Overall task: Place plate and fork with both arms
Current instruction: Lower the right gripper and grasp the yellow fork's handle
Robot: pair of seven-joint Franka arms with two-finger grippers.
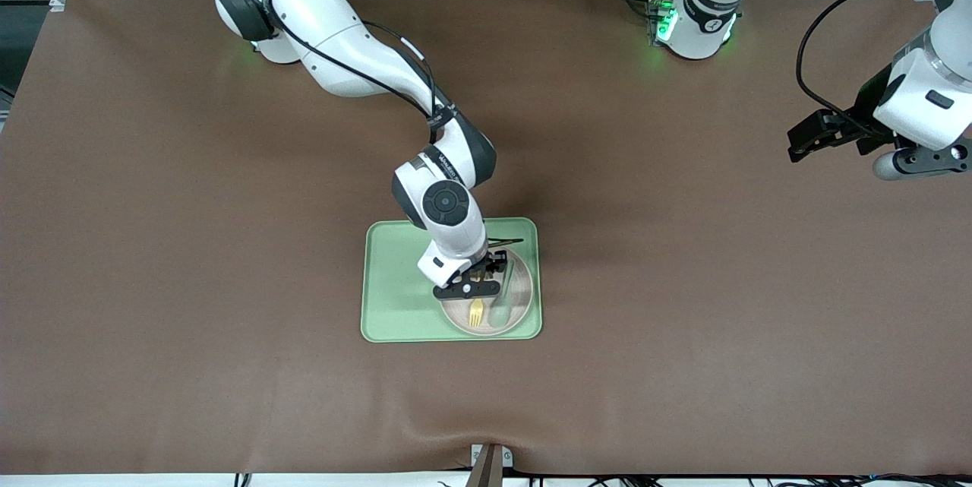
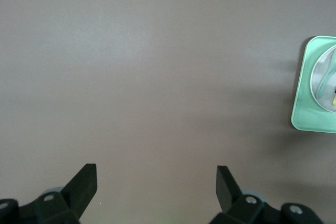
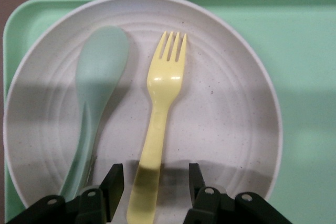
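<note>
Green tray (image 1: 395, 297) sits mid-table on the brown mat (image 1: 683, 282), with wide bare mat all round it. The plate (image 1: 519, 303) lies in the tray, at the end toward the left arm and close against the tray edge nearest the front camera; open tray floor remains toward the right arm's end. On the plate lie the fork (image 3: 160, 124) and a grey-green spoon (image 3: 94, 103), side by side and apart, the spoon toward the left arm's end. Right arm reaches from its base down to the tray, wrist bent steeply downward; the right gripper (image 3: 156, 182) is low over the plate with its fingers (image 3: 114, 181) apart, one on each side of the fork handle, a visible gap on both sides, not clamped. Left arm waits raised at its own end of the table; the left gripper (image 2: 156, 182) hangs over bare mat, fingers spread wide, holding nothing. Racks and cables stand along the table edge by the bases
</note>
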